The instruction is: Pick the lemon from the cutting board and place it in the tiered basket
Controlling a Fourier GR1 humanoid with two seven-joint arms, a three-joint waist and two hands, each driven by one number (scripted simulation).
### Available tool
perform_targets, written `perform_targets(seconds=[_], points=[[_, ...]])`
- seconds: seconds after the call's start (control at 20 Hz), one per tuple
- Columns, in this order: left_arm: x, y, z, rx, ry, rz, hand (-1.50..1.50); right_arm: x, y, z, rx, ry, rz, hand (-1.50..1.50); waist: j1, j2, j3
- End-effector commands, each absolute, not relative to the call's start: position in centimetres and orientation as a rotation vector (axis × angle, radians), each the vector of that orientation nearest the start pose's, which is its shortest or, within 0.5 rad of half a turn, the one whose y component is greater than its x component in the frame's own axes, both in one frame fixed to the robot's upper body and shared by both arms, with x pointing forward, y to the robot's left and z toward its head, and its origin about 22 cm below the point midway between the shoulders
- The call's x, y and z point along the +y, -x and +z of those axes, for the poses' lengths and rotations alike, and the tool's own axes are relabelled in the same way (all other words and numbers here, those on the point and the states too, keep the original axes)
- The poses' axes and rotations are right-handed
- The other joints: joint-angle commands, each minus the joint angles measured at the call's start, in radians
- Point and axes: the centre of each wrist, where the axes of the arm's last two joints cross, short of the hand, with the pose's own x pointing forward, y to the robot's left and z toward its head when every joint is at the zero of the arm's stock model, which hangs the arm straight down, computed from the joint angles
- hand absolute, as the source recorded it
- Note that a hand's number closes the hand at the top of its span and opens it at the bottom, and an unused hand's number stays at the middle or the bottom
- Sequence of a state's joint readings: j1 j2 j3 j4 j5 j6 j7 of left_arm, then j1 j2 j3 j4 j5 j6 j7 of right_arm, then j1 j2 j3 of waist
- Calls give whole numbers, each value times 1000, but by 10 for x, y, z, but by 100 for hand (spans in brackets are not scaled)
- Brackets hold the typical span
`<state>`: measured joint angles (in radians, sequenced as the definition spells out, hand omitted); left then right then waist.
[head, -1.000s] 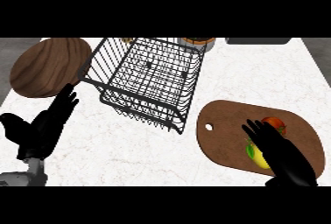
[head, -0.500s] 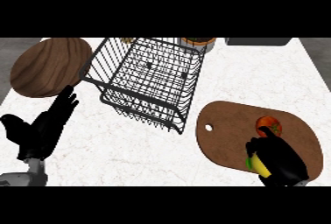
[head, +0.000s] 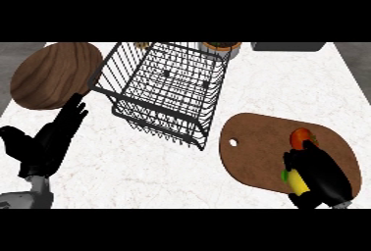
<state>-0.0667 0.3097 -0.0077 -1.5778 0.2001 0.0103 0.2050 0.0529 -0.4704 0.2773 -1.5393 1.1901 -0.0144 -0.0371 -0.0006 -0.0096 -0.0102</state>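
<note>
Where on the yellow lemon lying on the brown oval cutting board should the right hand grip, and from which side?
Across its narrow middle, from above: the yellow lemon lies lengthwise on the brown oval cutting board, so its short width suits the fingers. The right hand already curls over it there. The red-orange fruit beside it leaves little room on the far end.

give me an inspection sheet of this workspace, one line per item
surface: white marbled counter
job's things: lemon on the cutting board, mostly hidden under the right robot hand; wire tiered basket left of the board, nothing seen in it
clutter: red-orange fruit on the board; round wooden board at far left; pot-like thing behind the basket
robot hands: right robot hand curled over the lemon; left robot hand open, resting at lower left
cables: nothing seen
surroundings: dark object at the counter's far edge
</note>
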Motion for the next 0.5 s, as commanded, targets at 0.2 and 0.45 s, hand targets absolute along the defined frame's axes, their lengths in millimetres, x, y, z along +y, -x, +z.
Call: perform_targets(seconds=[0.2, 0.45], points=[[295, -251, 38, -1415, -79, -91, 0, -318, -246, 21, -1181, 1169, 1050, 150, 1, 7, 11], [295, -255, 33, -1420, -92, -76, 0, -299, -244, 56, -1596, 1057, 732, 150, -24, 2, 11]])
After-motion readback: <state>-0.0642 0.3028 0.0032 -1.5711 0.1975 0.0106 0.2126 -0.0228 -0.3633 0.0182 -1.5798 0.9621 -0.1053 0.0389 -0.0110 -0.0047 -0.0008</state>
